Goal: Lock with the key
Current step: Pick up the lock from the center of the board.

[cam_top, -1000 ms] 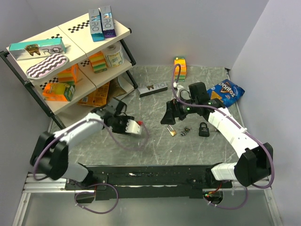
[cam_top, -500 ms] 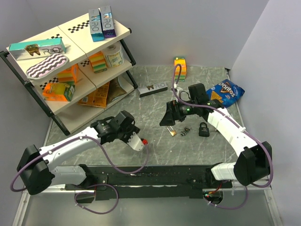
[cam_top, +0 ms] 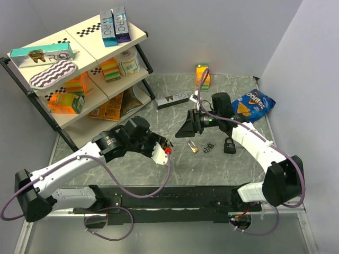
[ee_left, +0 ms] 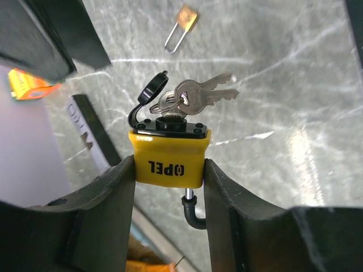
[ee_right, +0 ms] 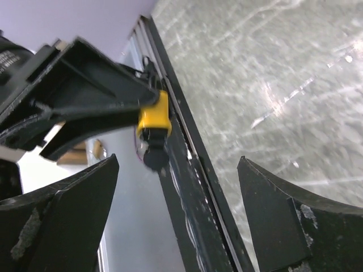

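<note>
Top external | left gripper [cam_top: 163, 150] clamping lock [ee_left: 169, 160] moved right | right gripper [cam_top: 184, 130] agape

- "OPEL" in black letters, upside down from where I look, on the yellow padlock [ee_left: 168, 160] clamped in my left claw [ee_left: 168, 170].
- "Doritos" on the blue chip bag [cam_top: 255, 102].
- White lettering on the black box [cam_top: 172, 99] is too small for me to read.
</note>
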